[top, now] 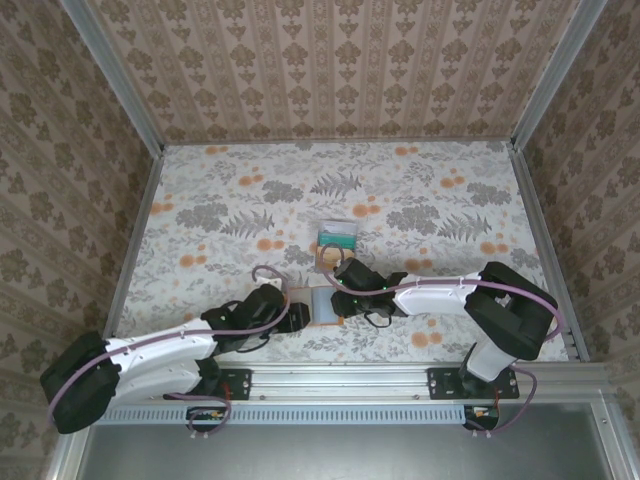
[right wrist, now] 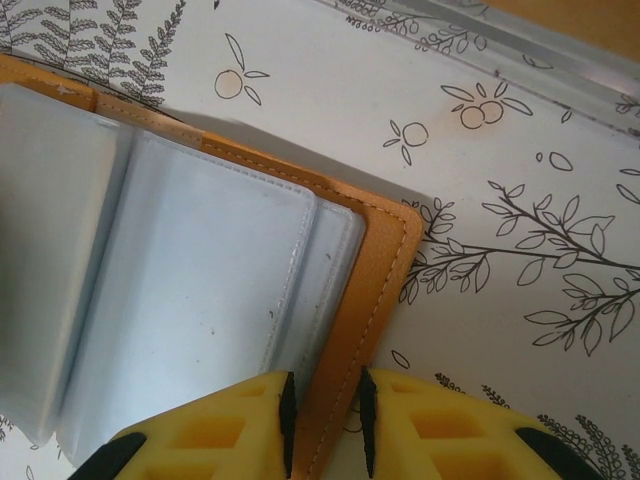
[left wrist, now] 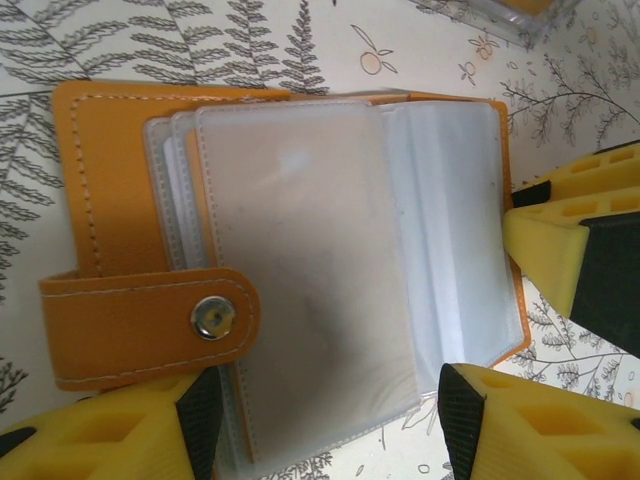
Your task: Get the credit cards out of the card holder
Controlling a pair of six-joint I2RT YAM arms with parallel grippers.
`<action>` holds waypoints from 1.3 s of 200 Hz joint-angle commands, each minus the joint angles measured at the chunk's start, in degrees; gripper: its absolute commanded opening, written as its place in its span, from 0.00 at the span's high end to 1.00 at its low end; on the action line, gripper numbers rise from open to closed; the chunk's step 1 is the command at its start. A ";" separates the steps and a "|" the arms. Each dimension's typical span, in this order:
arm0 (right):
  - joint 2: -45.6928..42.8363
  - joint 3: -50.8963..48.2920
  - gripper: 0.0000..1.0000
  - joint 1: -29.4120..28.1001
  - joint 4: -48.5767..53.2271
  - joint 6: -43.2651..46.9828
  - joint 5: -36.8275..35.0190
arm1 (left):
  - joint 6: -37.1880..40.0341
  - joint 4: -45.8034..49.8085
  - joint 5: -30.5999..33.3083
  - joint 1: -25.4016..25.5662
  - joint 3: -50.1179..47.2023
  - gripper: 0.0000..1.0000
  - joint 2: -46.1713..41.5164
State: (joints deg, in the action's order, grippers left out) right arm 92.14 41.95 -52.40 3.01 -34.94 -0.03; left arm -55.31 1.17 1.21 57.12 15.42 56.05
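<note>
Near-edge of table (top: 420, 200): your right gripper (right wrist: 325, 412) pinches card holder (left wrist: 120, 200) by its floppy cover; left gripper (left wrist: 325, 405) gapes around slick-looking, limp sleeves (left wrist: 300, 240).

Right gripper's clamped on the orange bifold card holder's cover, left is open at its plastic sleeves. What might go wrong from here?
The right gripper pinches only the thin edge of the orange bifold card holder, so it may slip free.
The open left gripper faces cloudy plastic sleeves and may grab a sleeve, not a card.

Top looks down; wrists closely share card holder (left wrist: 110, 200).
</note>
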 commanded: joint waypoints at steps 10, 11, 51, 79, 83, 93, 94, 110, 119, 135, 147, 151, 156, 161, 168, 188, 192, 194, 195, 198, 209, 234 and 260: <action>2.27 1.06 0.72 -0.77 1.04 -1.11 -0.49 | 0.56 -2.34 -1.04 0.71 1.89 0.38 0.28; 2.26 1.13 0.72 -0.77 1.04 -1.15 -0.49 | 0.56 -2.41 -1.04 0.71 1.89 0.38 0.28; 2.61 1.46 0.72 -0.88 1.27 -1.10 -0.58 | 0.62 -3.29 -1.30 1.06 2.04 0.37 1.18; 2.71 1.46 0.71 -0.96 1.55 -1.13 -0.75 | 0.79 -3.11 -1.42 1.37 2.42 0.31 0.99; 2.71 1.52 0.71 -0.95 1.56 -1.10 -0.76 | 0.82 -3.04 -1.36 1.45 2.49 0.31 0.93; 2.79 1.52 0.71 -0.95 1.65 -1.11 -0.80 | 0.90 -2.89 -1.21 1.76 2.67 0.31 0.45; 2.83 1.53 0.71 -0.95 1.65 -1.10 -0.78 | 0.90 -2.91 -1.21 1.76 2.68 0.31 0.41; 2.99 1.55 0.71 -0.99 1.74 -1.10 -0.80 | 1.09 -2.36 -0.93 2.16 3.16 0.31 -0.14; 3.05 1.64 0.71 -1.02 1.82 -1.11 -0.85 | 1.25 -2.05 -0.78 2.31 3.45 0.31 -0.34; 3.14 1.71 0.71 -1.03 1.79 -1.19 -0.93 | 1.38 -1.88 -0.77 2.55 3.90 0.31 -0.42; 3.22 1.79 0.71 -0.96 1.81 -1.35 -1.03 | 1.68 -1.93 -0.77 2.81 4.24 0.31 -0.33; 3.22 1.73 0.71 -0.99 1.72 -1.40 -1.02 | 1.90 -1.89 -0.69 2.88 4.31 0.31 -0.20; 3.23 1.73 0.71 -0.97 1.74 -1.41 -1.02 | 1.84 -1.93 -0.69 2.97 4.43 0.31 -0.05; 3.22 1.77 0.71 -0.95 1.69 -1.43 -1.02 | 1.87 -1.95 -0.69 2.92 4.53 0.31 0.22; 3.22 1.85 0.71 -1.01 1.78 -1.46 -1.10 | 1.95 -2.15 -0.76 2.92 4.68 0.31 0.71; 2.76 1.72 0.70 -0.97 1.78 -1.73 -1.57 | 1.96 -3.39 -1.12 3.00 4.99 0.31 2.31; 2.52 1.65 0.69 -0.89 1.86 -1.86 -1.87 | 1.96 -3.66 -1.21 3.10 5.12 0.31 2.69; 2.39 1.53 0.69 -0.87 1.88 -1.95 -2.00 | 1.96 -3.75 -1.26 3.15 5.21 0.32 2.91; 2.28 1.59 0.69 -0.91 1.90 -2.01 -2.08 | 2.00 -3.82 -1.28 3.12 5.26 0.32 3.00; 2.03 1.45 0.69 -0.87 1.90 -2.12 -2.25 | 2.01 -3.94 -1.34 3.16 5.36 0.32 3.27; 0.74 0.94 0.68 -0.92 1.82 -2.44 -3.18 | 2.29 -4.37 -1.39 3.44 6.02 0.30 4.23; -2.97 -0.80 0.65 -0.45 2.60 -3.69 -7.10 | 2.83 -5.68 -1.55 4.09 7.87 0.30 6.83; -8.16 -4.06 0.65 0.76 2.34 -5.35 -9.88 | 3.01 -8.04 -2.00 4.81 9.43 0.37 10.81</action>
State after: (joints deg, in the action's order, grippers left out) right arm 89.14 40.82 -52.64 3.68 -37.78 -4.78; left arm -53.71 -3.38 0.12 61.12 22.31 64.07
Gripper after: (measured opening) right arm 0.349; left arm 0.654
